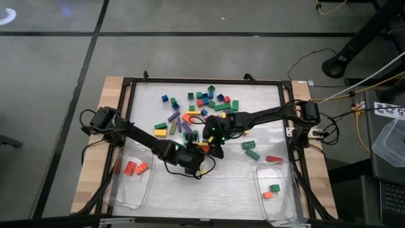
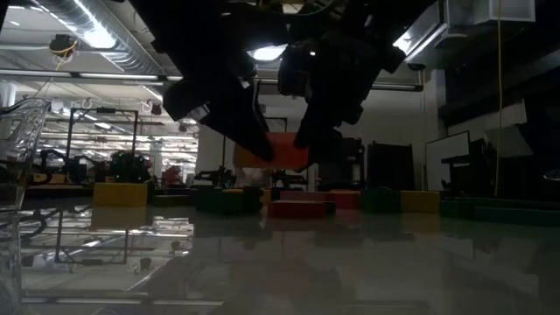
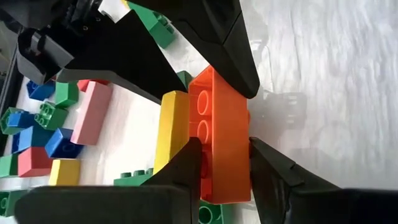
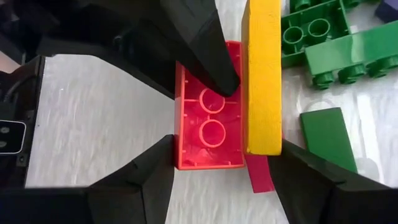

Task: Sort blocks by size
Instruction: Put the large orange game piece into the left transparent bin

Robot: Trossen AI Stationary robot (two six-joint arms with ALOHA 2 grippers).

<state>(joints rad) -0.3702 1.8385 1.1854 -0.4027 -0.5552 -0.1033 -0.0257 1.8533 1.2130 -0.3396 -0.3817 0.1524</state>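
Readable text: none is showing in any view but the high one.
Blocks (image 3: 225,143): studs and faces are showing no legible lettering.
Black-and-white label (image 1: 387,109) at the right edge of the high view: it is bearing marks, and one of them reads as a 5.
Room behind the table in the low view: no sign or number is coming through legibly.
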